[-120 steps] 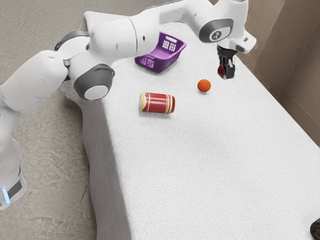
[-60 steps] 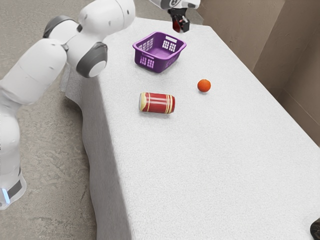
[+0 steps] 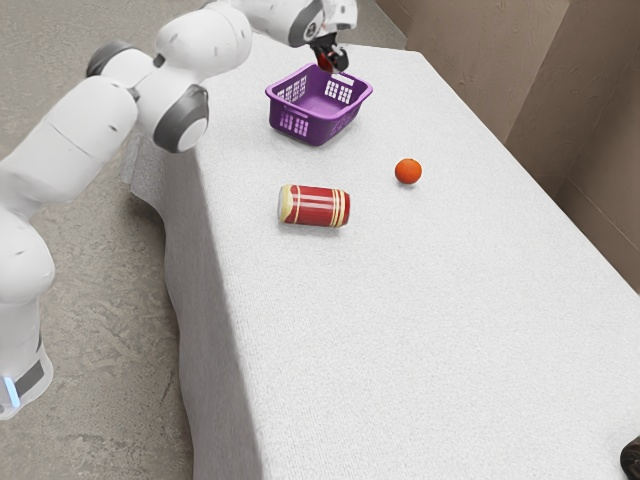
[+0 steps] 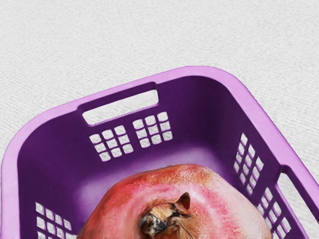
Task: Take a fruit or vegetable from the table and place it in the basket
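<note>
Claw clamped on the red fruit, held up over the basket near the far edge of the bench. Release looks like the next step, and placement is the worry: if the grip opens too near a wall, the fruit could catch the rim and roll out onto the cloth. Letting go from too high could make it bounce or tip the basket, which looks light. Lowering with poor clearance might knock a side.
</note>
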You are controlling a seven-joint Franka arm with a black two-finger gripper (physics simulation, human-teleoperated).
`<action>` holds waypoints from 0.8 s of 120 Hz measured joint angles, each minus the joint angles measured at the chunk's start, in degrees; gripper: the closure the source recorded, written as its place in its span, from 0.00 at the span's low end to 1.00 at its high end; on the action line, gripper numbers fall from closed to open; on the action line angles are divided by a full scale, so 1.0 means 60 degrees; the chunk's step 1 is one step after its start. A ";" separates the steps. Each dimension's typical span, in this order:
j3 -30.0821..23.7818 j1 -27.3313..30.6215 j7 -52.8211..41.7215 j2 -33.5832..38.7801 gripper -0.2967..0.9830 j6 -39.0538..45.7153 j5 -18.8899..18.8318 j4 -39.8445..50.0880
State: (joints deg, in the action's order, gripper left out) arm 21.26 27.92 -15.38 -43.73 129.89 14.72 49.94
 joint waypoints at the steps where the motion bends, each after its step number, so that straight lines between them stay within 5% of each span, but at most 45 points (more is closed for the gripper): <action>1: -0.0002 0.0005 0.0004 -0.0026 0.53 0.0038 0.0016 0.0013; 51: -0.0067 0.0039 0.0234 -0.0574 0.55 0.0979 0.0345 0.0372; 96: -0.0039 0.0028 0.0463 -0.0697 0.58 -0.0025 -0.0071 0.0470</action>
State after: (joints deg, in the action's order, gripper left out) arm 21.02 28.09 -12.61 -47.92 129.73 14.30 52.76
